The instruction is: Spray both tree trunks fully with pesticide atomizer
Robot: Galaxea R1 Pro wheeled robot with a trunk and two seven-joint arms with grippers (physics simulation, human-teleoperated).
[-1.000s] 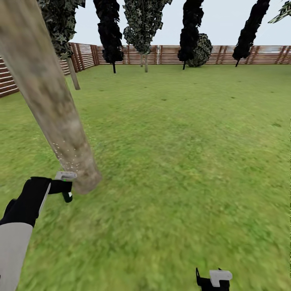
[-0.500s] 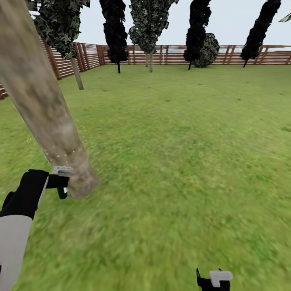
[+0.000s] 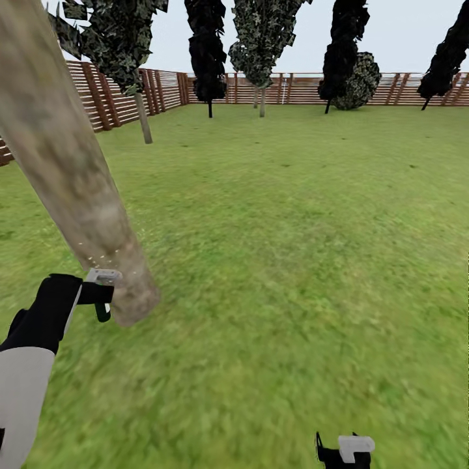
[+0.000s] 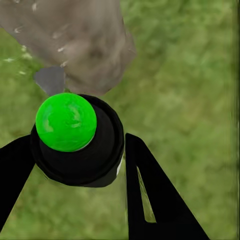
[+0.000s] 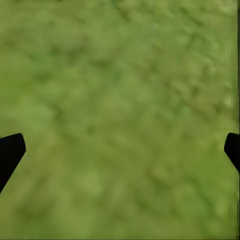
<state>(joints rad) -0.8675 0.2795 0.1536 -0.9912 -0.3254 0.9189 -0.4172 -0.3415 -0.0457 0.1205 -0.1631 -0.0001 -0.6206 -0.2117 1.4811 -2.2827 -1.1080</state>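
My right gripper [image 3: 344, 449] hangs low over bare grass, well to the right of the trunk, its fingers [image 5: 10, 152] spread wide and holding nothing. My left gripper [image 4: 75, 165] has its fingers pinching the atomizer [image 4: 75, 140], green cap toward the wrist camera, nozzle just beside the base of the thick leaning trunk [image 3: 71, 176]. A few pale specks of pesticide [image 3: 107, 251] dot the bark just above the nozzle. I judge I'm mid-spray on this tree; next calls for sweeping the nozzle up the trunk. Far behind the trunk, a slatted fence [image 3: 306, 89] closes off the lawn.
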